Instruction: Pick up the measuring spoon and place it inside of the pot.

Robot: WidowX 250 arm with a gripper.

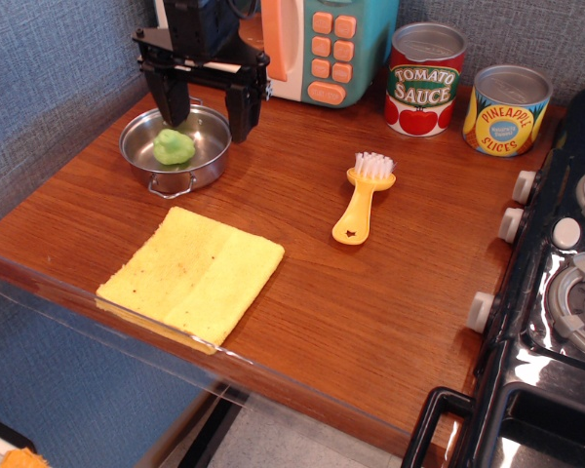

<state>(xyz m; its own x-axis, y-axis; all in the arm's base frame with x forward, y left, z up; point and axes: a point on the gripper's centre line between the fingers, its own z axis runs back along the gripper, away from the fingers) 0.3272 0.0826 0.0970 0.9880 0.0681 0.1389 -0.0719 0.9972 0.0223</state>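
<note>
The light-green measuring spoon (pixel 174 147) lies inside the shiny silver pot (pixel 207 164) at the back left of the wooden counter. My black gripper (pixel 208 115) hangs above the pot's far right rim, open and empty, its two fingers spread wide. One finger stands over the pot's back, the other just outside its right edge.
A yellow-handled brush with pink bristles (pixel 362 198) lies mid-counter. A yellow cloth (pixel 192 273) lies near the front edge. A toy microwave (pixel 302 44) stands behind the gripper. Tomato sauce (pixel 424 79) and pineapple (pixel 506 109) tins stand at the back right. A black stove (pixel 556 283) is at the right.
</note>
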